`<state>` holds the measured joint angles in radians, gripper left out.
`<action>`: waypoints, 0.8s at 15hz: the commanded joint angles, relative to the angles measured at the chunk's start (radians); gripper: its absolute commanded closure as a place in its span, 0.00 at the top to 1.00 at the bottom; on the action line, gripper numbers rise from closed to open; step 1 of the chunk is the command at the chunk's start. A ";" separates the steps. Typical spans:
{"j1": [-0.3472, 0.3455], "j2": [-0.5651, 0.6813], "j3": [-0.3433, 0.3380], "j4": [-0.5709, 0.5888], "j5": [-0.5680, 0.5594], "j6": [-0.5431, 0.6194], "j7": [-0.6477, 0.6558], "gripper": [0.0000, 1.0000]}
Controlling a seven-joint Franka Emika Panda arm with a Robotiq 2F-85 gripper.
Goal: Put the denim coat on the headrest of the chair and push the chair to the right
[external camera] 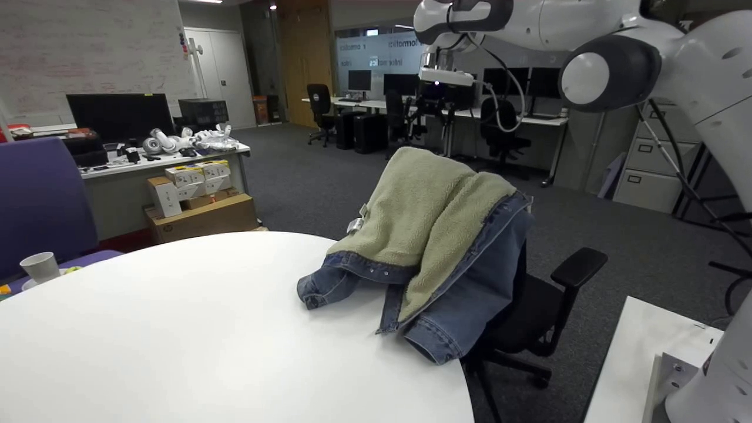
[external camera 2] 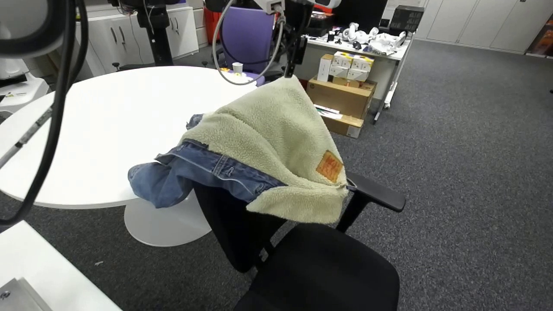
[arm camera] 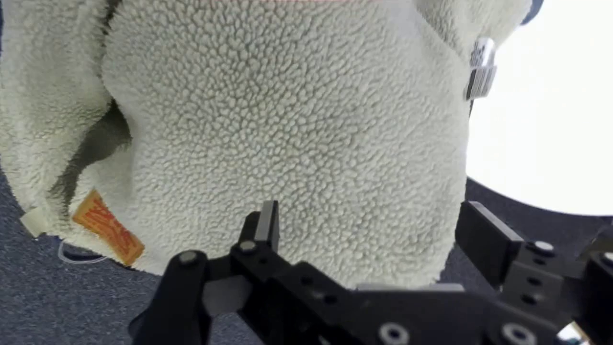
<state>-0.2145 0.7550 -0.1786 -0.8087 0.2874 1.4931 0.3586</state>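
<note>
The denim coat (external camera: 420, 211) lies draped over the black chair (external camera 2: 332, 272), cream fleecy lining outward, with blue denim (external camera 2: 216, 162) along its edge. It covers the top of the backrest, so the headrest is hidden. A denim sleeve (external camera: 443, 332) rests on the round table's edge in an exterior view. Above the coat stands my gripper (arm camera: 368, 211), its jaws wide apart with no cloth gripped. In the wrist view the lining (arm camera: 287, 134) spreads out below and beyond the fingers. An exterior view shows the fingertips (external camera 2: 289, 71) just over the coat's raised peak; contact cannot be told.
A round white table (external camera: 205, 329) stands right against the chair back. The chair's armrest (external camera 2: 376, 192) sticks out to the side. Cardboard boxes (external camera: 202, 217) sit by a desk, a purple chair (external camera 2: 248, 36) is across the table, and a white surface (external camera: 652, 346) lies near the arm's base.
</note>
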 commanded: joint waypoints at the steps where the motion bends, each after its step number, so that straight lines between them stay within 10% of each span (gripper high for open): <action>1: 0.020 -0.099 0.031 -0.191 -0.002 0.008 -0.175 1.00; 12: 0.084 -0.198 0.013 -0.342 -0.283 -0.197 -0.622 1.00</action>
<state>-0.1668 0.6522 -0.1469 -1.0554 0.1217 1.3302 -0.1688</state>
